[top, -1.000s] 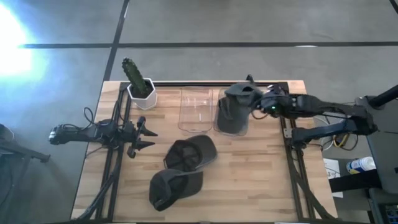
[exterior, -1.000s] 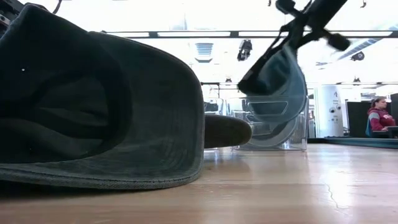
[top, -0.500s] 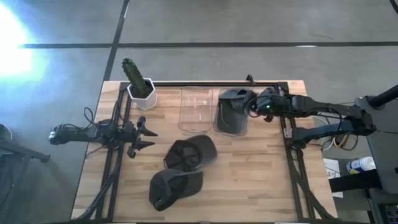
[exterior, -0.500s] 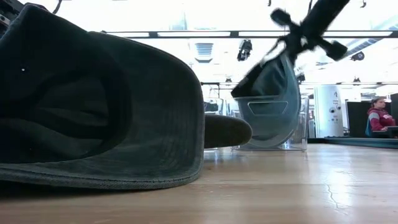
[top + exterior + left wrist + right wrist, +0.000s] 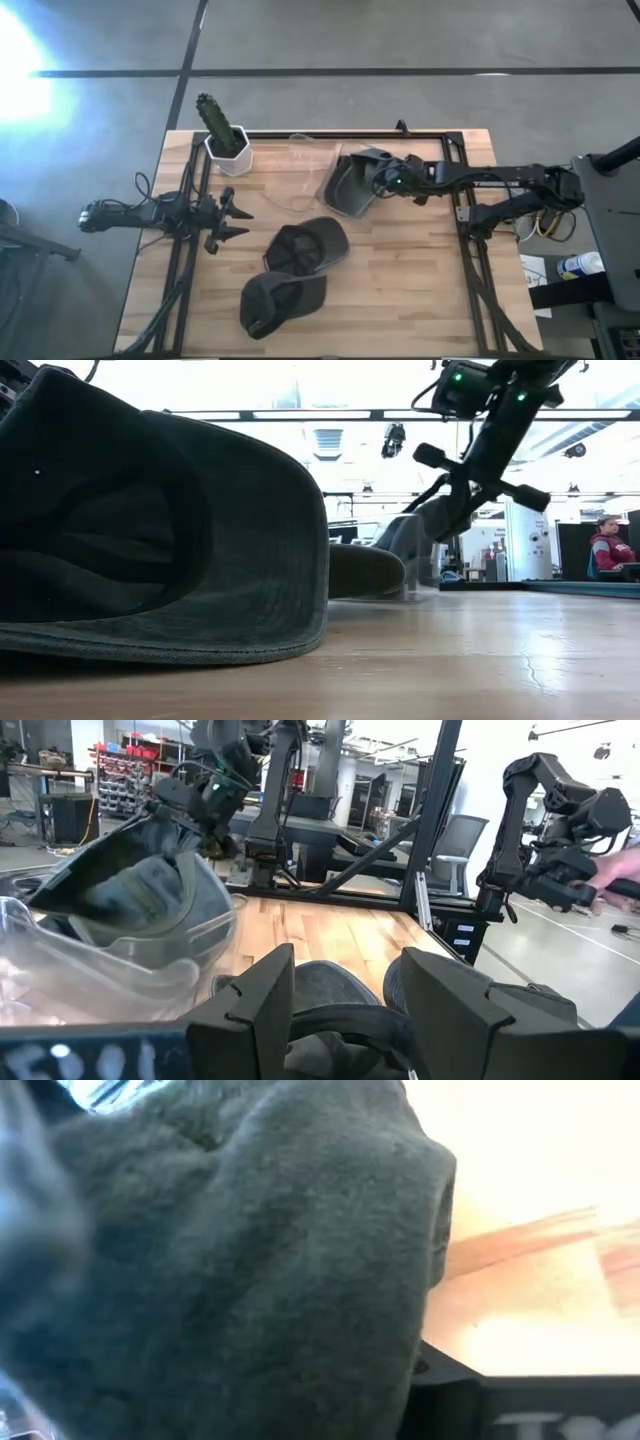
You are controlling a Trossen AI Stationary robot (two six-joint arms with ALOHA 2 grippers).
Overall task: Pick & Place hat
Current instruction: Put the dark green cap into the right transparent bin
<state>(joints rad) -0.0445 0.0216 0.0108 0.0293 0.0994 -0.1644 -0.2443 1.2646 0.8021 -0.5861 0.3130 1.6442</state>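
The held hat (image 5: 352, 182) is dark grey and sits inside a clear bin (image 5: 333, 197) that is tipped toward the table's left. It also shows in the left wrist view (image 5: 150, 890) and fills the right wrist view (image 5: 250, 1260). My right gripper (image 5: 390, 181) is at the hat's right side, shut on it. Two more dark hats lie on the table nearer the front, one (image 5: 310, 245) behind the other (image 5: 283, 298). My left gripper (image 5: 240, 222) waits open at the table's left side, touching nothing. My right gripper holds the hat by the right-hand edge of its crown (image 5: 185, 830), reaching in from the table's right and slanting down. The cloth hides the fingers in the right wrist view. The hat rests in the tipped clear bin (image 5: 120, 970), leaning toward the table's left.
A second clear bin (image 5: 300, 165) stands askew just left of the first. A cactus in a white pot (image 5: 225, 140) stands at the far left corner. A black frame rail (image 5: 440, 135) runs along the far edge. A person (image 5: 608, 550) is in the room beyond.
My right gripper has gone down and toward the table's left, carrying the hat into the right-hand clear bin. The bin has tipped and slid leftward with the hat inside it, and the other clear bin has been knocked askew.
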